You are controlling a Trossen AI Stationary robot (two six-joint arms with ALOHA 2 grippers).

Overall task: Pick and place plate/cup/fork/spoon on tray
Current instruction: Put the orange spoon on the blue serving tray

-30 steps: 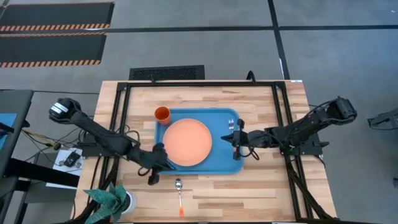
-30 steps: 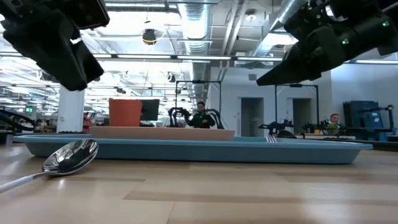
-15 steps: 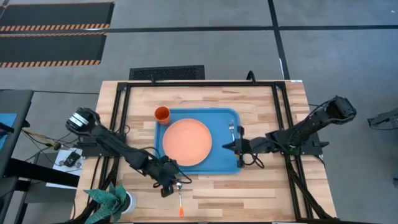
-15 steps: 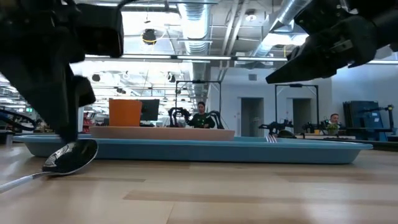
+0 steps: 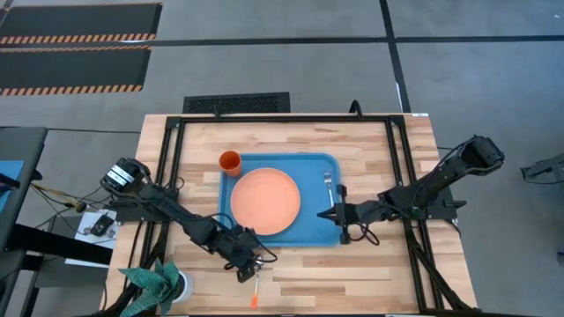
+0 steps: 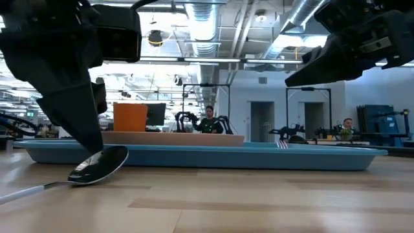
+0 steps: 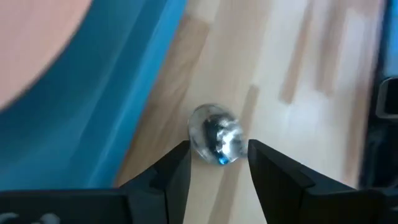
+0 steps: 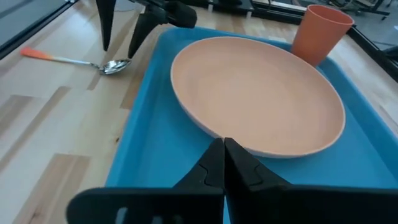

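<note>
The spoon [image 7: 215,134] lies on the wooden table just in front of the blue tray [image 5: 317,231], its orange handle end [image 5: 256,300] pointing toward the near edge. My left gripper [image 7: 217,160] is down over it, open, one finger on each side of the silver bowl. The salmon plate [image 5: 264,201] sits in the tray, and the fork [image 5: 328,182] lies in the tray's right part. The orange cup [image 5: 229,161] stands at the tray's far left corner. My right gripper [image 5: 330,214] hovers shut over the tray's near right part, holding nothing. My left gripper comes at the spoon's bowl [image 7: 208,127] from above, slanting down, with open fingers on either side of it. In the low view one fingertip [image 6: 96,150] meets the bowl's top edge [image 6: 107,158]. The spoon rests on the table, its bowl tipped up a little.
A green leafy thing in a white pot [image 5: 160,283] stands at the table's near left corner. Black frame rails [image 5: 173,167] run along the table's left, far and right sides. Bare wood [image 5: 352,277] lies in front of the tray.
My left gripper has gone from beside the tray's near left corner toward the table's near edge and right, come down over the spoon and opened. The spoon's bowl has slid a little sideways and tipped up. My right gripper has drifted slightly toward the near edge.
</note>
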